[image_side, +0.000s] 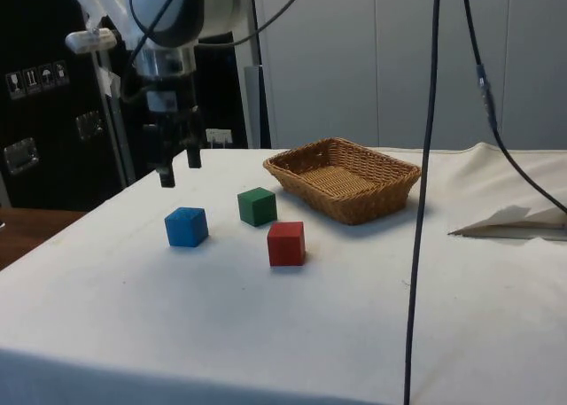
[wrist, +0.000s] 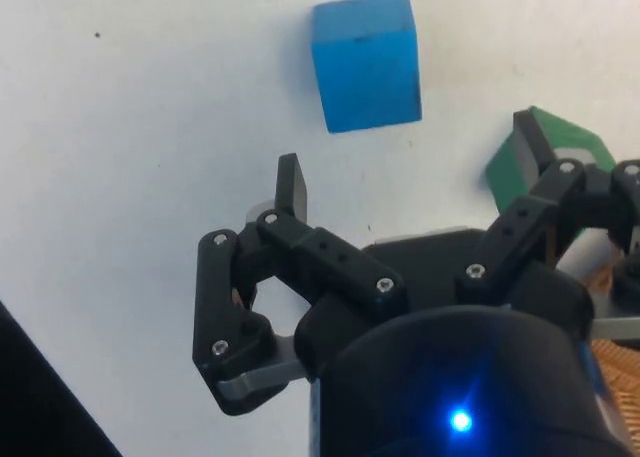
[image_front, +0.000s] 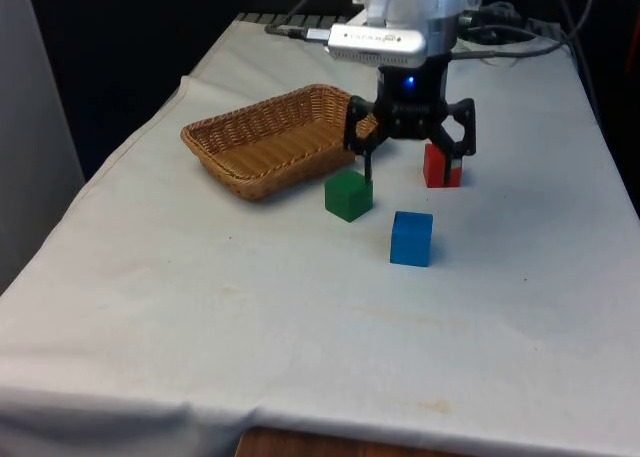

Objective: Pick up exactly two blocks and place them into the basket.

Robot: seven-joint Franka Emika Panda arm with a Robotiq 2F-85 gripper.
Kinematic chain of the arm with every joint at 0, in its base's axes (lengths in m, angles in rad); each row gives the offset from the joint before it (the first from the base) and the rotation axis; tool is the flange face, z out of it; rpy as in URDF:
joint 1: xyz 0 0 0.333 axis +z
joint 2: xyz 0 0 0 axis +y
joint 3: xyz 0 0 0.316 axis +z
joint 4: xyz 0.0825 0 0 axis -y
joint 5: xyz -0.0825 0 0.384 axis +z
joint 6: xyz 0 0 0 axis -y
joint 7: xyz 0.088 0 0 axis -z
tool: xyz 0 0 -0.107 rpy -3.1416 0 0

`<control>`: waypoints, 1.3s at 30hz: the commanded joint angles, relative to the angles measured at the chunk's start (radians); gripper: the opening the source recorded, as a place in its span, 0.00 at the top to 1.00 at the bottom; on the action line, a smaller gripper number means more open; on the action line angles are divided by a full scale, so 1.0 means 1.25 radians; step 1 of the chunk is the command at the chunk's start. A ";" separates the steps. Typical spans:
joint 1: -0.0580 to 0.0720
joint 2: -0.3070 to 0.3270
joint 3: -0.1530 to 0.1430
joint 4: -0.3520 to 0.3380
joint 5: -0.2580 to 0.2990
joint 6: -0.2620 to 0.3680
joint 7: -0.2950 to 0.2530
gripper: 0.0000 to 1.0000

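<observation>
Three blocks sit loose on the cloth, none yet in the basket (image_front: 262, 140), so by my reading the first pick has not begun. The green block (image_front: 348, 195) lies just below and beside one of the gripper's fingers (image_front: 368, 163), and it is also the block nearest the basket; the red block (image_front: 441, 166) sits behind the other finger in the front view, and the blue block (image_front: 411, 238) lies out past the fingertips, apart from both. The gripper (image_front: 412, 163) hangs above the cloth with its fingers spread wide and nothing between them (the side view shows it well clear of the surface), which suits lining up over a block before coming down. The basket is empty, a shallow wicker tray within easy reach of all three blocks, likely so that each carry is short. The table (image_side: 221, 334) wears a white cloth, slightly creased; dark cabinets stand behind it in the side view, and a black cable (image_side: 425, 192) hangs down in the foreground.
</observation>
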 commanded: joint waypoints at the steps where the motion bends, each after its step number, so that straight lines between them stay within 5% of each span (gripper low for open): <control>1: -0.004 0.006 0.006 0.002 0.011 0.009 -0.006 0.00; 17: -0.002 0.066 0.029 0.026 0.030 0.050 0.018 0.00; 39: -0.002 0.101 0.016 0.036 0.027 0.054 -0.009 0.00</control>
